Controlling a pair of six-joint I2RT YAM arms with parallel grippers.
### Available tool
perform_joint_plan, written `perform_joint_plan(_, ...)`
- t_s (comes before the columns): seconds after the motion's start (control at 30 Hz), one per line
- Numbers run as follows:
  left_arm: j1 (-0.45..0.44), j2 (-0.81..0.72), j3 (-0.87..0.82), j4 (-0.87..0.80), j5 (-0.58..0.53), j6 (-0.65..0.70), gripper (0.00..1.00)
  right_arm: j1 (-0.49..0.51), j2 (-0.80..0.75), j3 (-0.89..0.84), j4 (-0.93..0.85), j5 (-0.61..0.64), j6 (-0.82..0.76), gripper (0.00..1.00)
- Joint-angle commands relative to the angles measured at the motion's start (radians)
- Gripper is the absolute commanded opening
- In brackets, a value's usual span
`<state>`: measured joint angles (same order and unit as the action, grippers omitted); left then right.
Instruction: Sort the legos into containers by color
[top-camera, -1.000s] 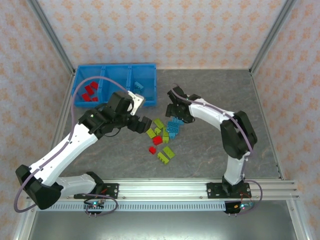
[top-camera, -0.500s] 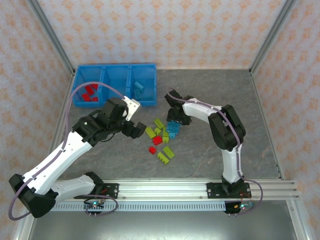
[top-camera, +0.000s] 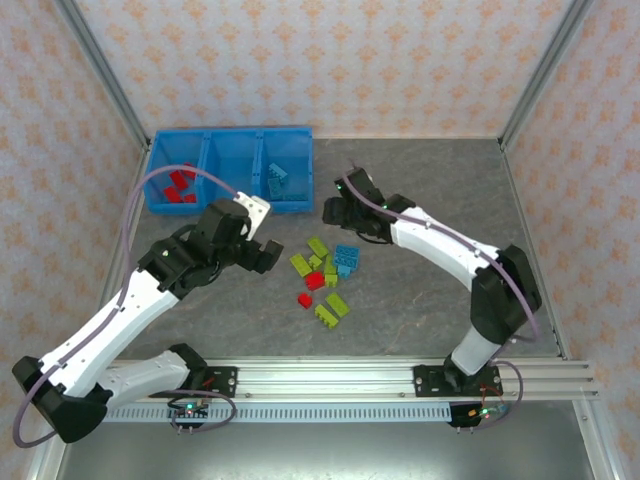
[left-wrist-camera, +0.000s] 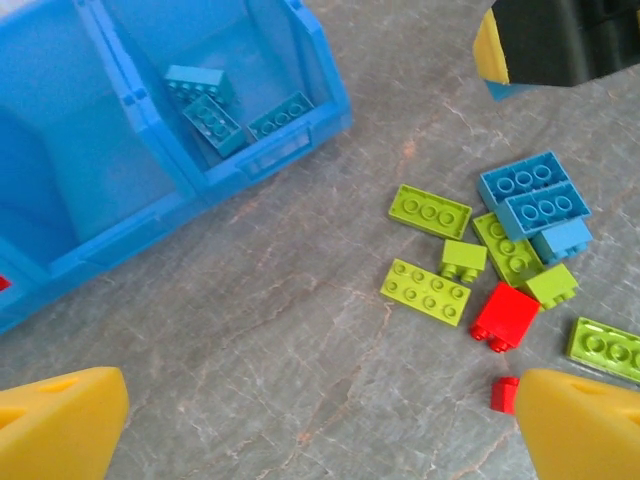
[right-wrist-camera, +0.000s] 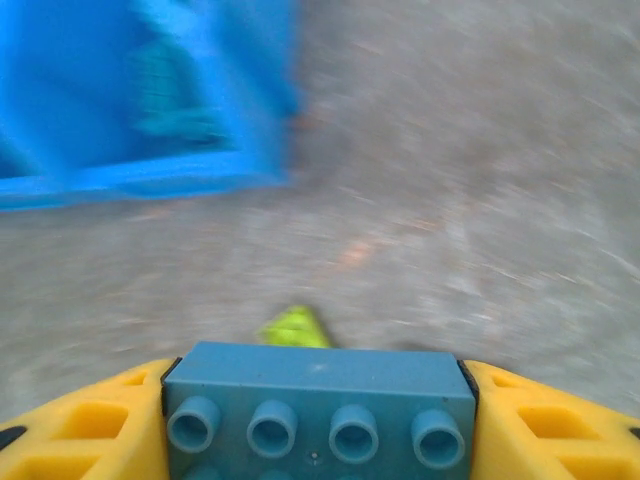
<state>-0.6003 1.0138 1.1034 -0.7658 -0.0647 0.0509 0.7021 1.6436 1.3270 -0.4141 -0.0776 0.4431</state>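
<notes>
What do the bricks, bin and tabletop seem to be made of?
Bricks: hard moulded plastic, smooth with a slight sheen; crisp studs and uniform solid colours.
Bin: blue plastic, glossy and seemingly slightly translucent; its walls look lighter where light falls behind them.
Tabletop: matte grey with pale marble-like veins; probably a printed laminate or mat rather than stone, though that stays open.

Three walls (top-camera: 300, 60) are closing in the cell, papered cream with a repeating orange floral print. A grey tabletop (top-camera: 440, 165) is running wall to wall, with pale marble-like veins showing through. Aluminium posts (top-camera: 103, 75) are slanting up at the far corners. A slotted metal rail (top-camera: 330, 378) is lying along the near edge. Light is falling evenly and casting soft shadows.
</notes>
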Motion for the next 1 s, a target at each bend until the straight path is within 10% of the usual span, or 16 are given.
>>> perform_joint_plan(0.0,0.007,-0.039,-0.024,0.052,-0.087,-0.004,1.00,0.066,0.049,0.077,0.126,0.005,-0.094,0.55)
perform_joint_plan(0.53,0.007,-0.110,-0.069,0.097,-0.143,0.029,1.00,0.011,0.800,1.035,-0.133,-0.045,-0.068,0.58)
perform_joint_plan(0.97,0.008,-0.093,-0.076,0.098,-0.170,0.039,1.00,0.004,0.841,1.163,-0.181,-0.090,-0.080,0.79)
